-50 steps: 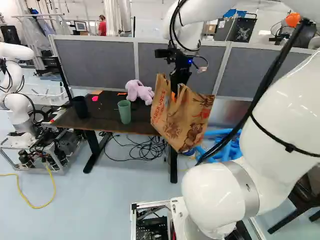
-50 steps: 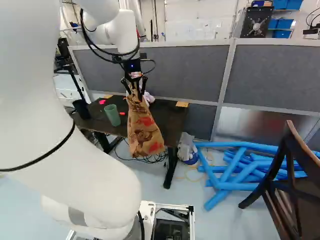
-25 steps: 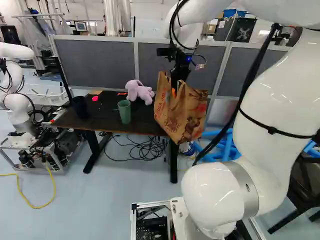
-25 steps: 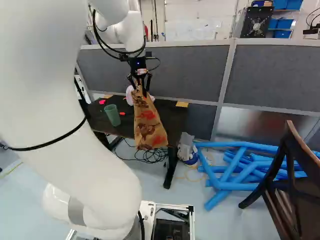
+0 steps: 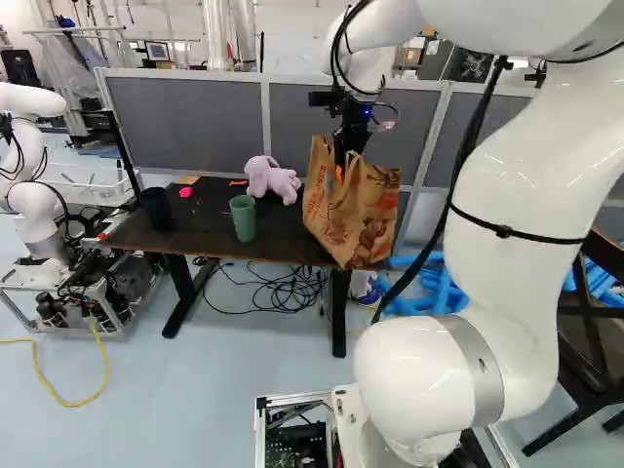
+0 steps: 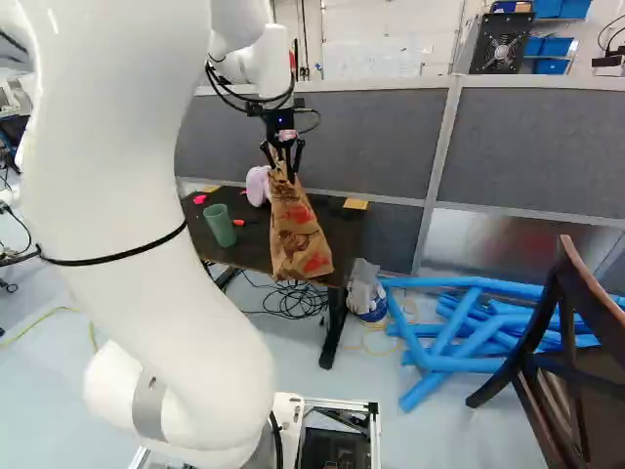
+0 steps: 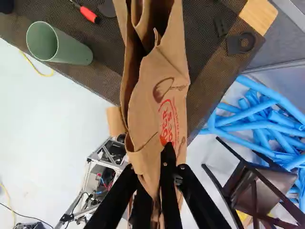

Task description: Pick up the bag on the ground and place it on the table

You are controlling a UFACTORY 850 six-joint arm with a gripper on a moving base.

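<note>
My gripper holds the brown paper bag by its upper part, above the near right part of the dark table. In the right base view the bag hangs upright and narrow, its bottom in front of the table's near edge; whether it touches the table, I cannot tell. The wrist view shows the gripper shut on the crumpled paper, with the bag stretching ahead over the tabletop. Part of the fingers is hidden by the paper.
On the table are a green cup, a dark cup and a pink plush toy. A grey partition stands behind. Blue tubes and a dark chair are to the right. Another robot stands at the left.
My arm has carried the bag forward, farther from the base and over toward the table; in the right base view it has shifted right. The gripper has stayed shut on it. The base has not moved.
</note>
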